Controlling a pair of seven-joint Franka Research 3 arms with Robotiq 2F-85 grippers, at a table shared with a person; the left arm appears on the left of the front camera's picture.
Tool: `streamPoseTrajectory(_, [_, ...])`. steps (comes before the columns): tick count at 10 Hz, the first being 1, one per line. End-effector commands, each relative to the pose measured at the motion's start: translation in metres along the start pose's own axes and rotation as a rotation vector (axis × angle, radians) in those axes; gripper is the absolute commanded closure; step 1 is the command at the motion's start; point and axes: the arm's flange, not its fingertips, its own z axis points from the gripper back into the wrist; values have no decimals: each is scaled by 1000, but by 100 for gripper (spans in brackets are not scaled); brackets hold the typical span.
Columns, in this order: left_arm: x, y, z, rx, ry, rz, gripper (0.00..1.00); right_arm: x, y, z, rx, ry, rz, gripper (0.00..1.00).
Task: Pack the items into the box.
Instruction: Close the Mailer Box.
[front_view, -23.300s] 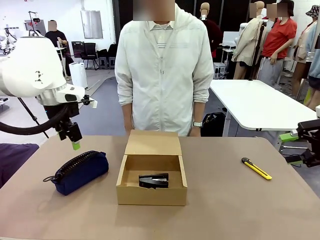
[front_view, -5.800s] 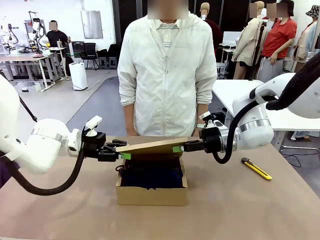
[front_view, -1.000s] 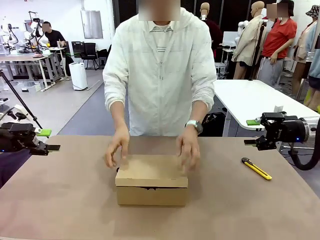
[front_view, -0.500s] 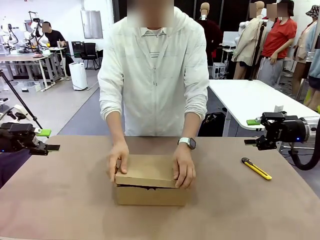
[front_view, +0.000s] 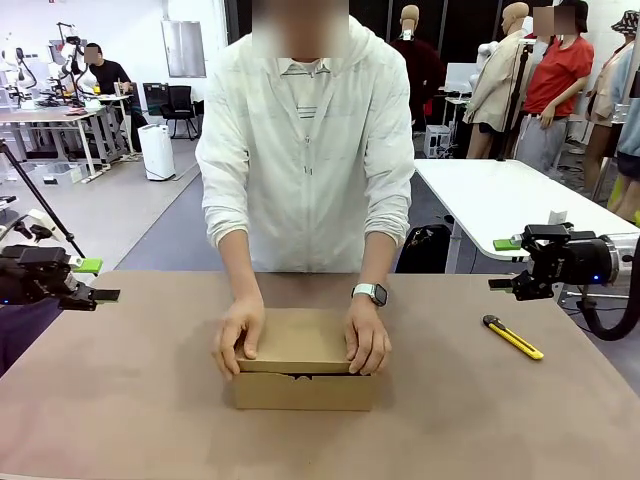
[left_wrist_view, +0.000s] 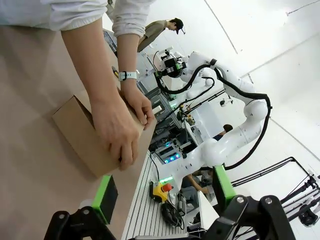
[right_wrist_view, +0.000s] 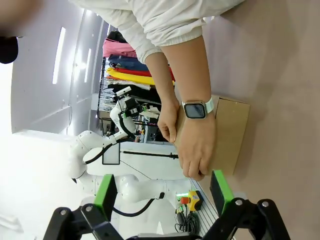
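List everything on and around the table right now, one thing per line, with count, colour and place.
box: one, brown cardboard, table centre, lid down under the person's hands
utility knife: one, yellow and black, on the table to the right of the box
table: one, brown top
wristwatch: one, on the person's wrist at picture right
person's hands: two, pressing on the box lid
left gripper: one, black with green pads, open, at the table's left edge
right gripper: one, black with green pads, open, at the right edge
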Motion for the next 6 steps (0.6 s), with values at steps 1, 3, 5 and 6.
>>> streamPoseTrajectory(1, [0, -3, 0, -14, -12, -12, 0, -2, 2, 0, -14, 6, -2, 0])
streamPoseTrajectory(3, [0, -3, 0, -14, -12, -12, 0, -2, 2, 0, -14, 6, -2, 0])
streamPoseTrajectory(5, [0, -3, 0, -14, -12, -12, 0, -2, 2, 0, -14, 6, -2, 0])
streamPoseTrajectory(6, [0, -3, 0, -14, -12, -12, 0, -2, 2, 0, -14, 6, -2, 0])
